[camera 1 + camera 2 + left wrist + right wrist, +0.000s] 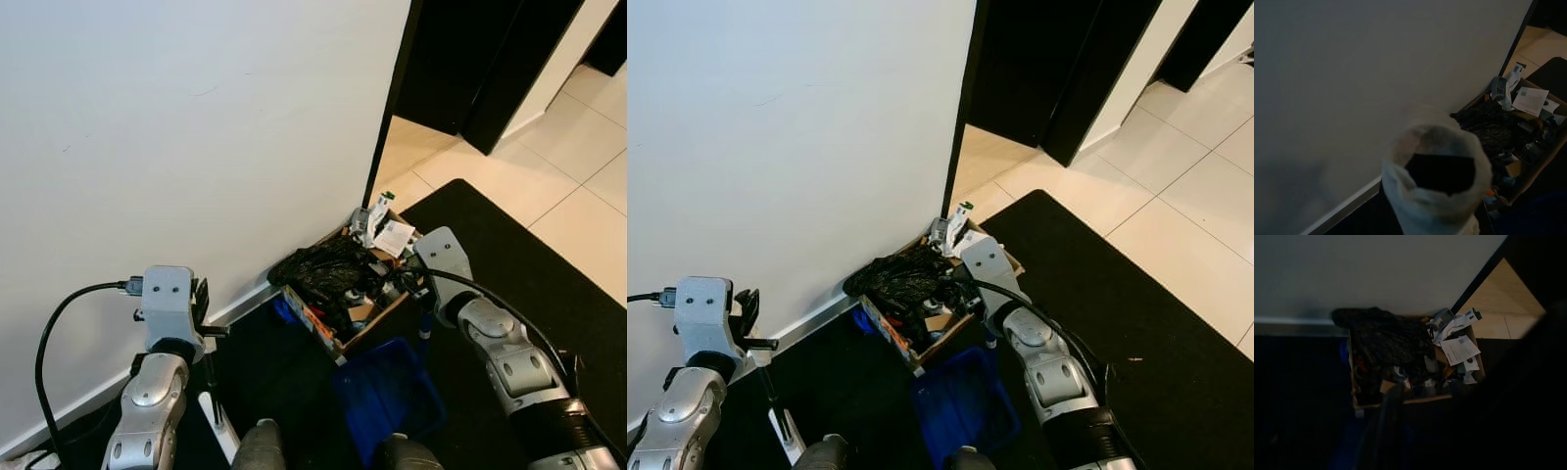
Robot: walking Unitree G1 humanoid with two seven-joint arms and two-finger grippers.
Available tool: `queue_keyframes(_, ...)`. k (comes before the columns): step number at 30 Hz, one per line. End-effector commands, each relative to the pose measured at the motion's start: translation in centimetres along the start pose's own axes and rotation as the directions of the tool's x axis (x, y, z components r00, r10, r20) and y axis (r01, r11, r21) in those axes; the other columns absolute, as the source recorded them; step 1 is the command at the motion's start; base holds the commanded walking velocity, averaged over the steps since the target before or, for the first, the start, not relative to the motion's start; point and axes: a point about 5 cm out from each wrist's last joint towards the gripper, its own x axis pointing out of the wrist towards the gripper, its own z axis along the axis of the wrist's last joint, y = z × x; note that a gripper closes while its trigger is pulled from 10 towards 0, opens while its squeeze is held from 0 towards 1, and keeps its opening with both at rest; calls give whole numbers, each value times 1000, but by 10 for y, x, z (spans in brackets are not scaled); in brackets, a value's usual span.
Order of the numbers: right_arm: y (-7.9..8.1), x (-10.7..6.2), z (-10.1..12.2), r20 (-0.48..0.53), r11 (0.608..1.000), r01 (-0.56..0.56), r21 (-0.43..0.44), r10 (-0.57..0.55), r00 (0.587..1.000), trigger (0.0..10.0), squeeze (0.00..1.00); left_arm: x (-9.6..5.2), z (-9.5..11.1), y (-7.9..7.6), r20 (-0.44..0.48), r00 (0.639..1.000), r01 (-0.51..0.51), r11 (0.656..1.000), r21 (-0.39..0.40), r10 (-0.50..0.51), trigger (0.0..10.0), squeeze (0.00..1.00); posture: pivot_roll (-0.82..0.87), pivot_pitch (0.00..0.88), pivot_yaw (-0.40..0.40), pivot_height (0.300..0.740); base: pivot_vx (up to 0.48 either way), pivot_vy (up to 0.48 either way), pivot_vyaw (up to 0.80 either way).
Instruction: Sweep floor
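Observation:
A blue dustpan (pixel 387 392) rests on the dark floor just before my feet. Its thin blue handle (pixel 424 325) rises to my right gripper (pixel 419 292), which is shut on it beside a cardboard box. My left gripper (pixel 201 305) is held close to the white wall at the lower left, shut on a broom handle (pixel 210 377). That dark stick runs down to a white part (pixel 221 431) near the floor. The handle's pale hollow top end (pixel 1437 181) looms close and blurred in the left wrist view.
An open cardboard box (pixel 315 320) stands against the wall's corner, stuffed with a black bag (pixel 318 269), papers (pixel 394 238) and small clutter. A black mat (pixel 519 264) covers the floor to the right, with pale tiles (pixel 578 186) beyond. A dark doorway (pixel 451 59) opens behind the wall's edge.

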Motion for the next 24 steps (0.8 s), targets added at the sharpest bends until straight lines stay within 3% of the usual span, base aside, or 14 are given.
queue_keyframes(1, 4, -3, -7, -44, 999, -18, -39, 17, 999, 0, 0, -3, -13, -3, -56, 998, 6, 1000, -11, -6, 10000, 0, 166, 164, -47, 740, 0, 0, 0)
queue_keyframes(4, 2, -5, -7, -46, 996, -18, -86, 14, 999, 0, 0, -3, -13, -4, -56, 998, 6, 1000, -10, -7, 10000, 0, 165, 161, -47, 740, 0, 0, 0)
queue_keyframes(9, -1, -7, -5, -44, 996, -15, -89, 11, 999, 0, 0, -3, -13, -4, -56, 998, 9, 1000, -10, -9, 10000, 0, 164, 159, -49, 740, 0, 0, 0)
queue_keyframes(16, -5, -6, 3, -4, 1000, 15, 17, -15, 1000, 0, 0, -3, -14, -4, -57, 998, 10, 1000, -11, -11, 10000, 0, 164, 159, -49, 740, 0, 0, 0)
queue_keyframes(18, -7, -6, 11, 47, 994, 31, 106, -37, 998, 10000, 0, -3, -13, -4, -55, 998, 8, 1000, -13, -9, 10000, 0, 161, 159, -50, 740, 0, 0, 0)
queue_keyframes(24, -20, -10, 19, 132, 964, 128, 234, -162, 978, 10000, 0, 3, -6, 9, -52, 998, -25, 999, -48, 22, 10000, 0, 158, 167, -44, 740, 0, 0, 0)
